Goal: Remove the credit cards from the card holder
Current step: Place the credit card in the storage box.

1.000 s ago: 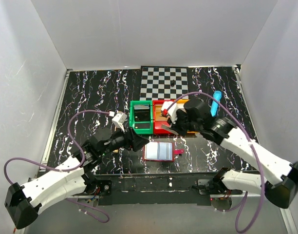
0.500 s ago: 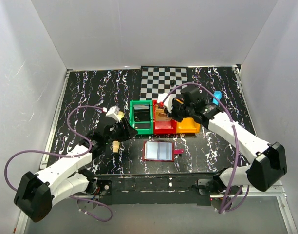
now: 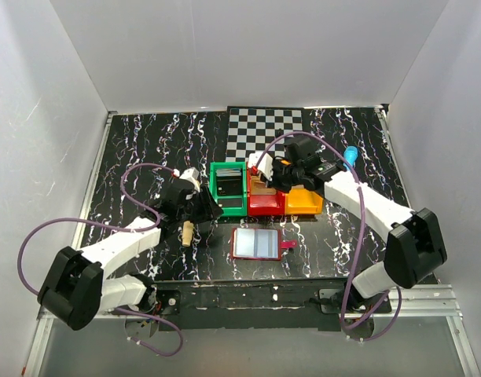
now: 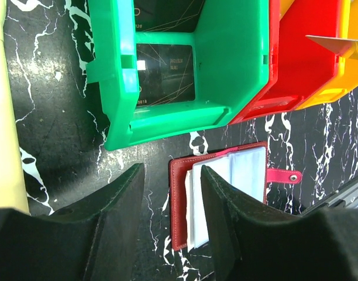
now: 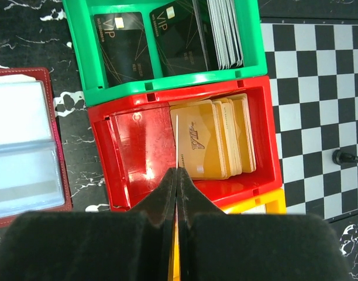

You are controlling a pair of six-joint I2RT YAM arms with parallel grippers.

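Note:
The card holder (image 3: 260,244) lies open on the black marbled table, red-bordered with pale clear sleeves (image 4: 226,187) (image 5: 21,146). My left gripper (image 3: 205,206) hovers to its left, in front of the green bin; its jaws (image 4: 172,175) stand apart with nothing between them. My right gripper (image 3: 266,177) is over the red bin (image 5: 132,140), shut (image 5: 176,172) on a thin credit card (image 5: 176,143) seen edge-on. Several gold cards (image 5: 214,140) lie in that bin, and black cards (image 5: 123,50) lie in the green bin (image 3: 229,188).
An orange bin (image 3: 303,203) stands right of the red one. A checkerboard mat (image 3: 264,132) lies behind the bins. A small beige cylinder (image 3: 188,233) rests on the table below the left gripper. A blue object (image 3: 350,155) sits by the right arm.
The left gripper drew back leftward from the card holder and its jaws narrowed. The right arm carried its card away from the holder to above the red bin.

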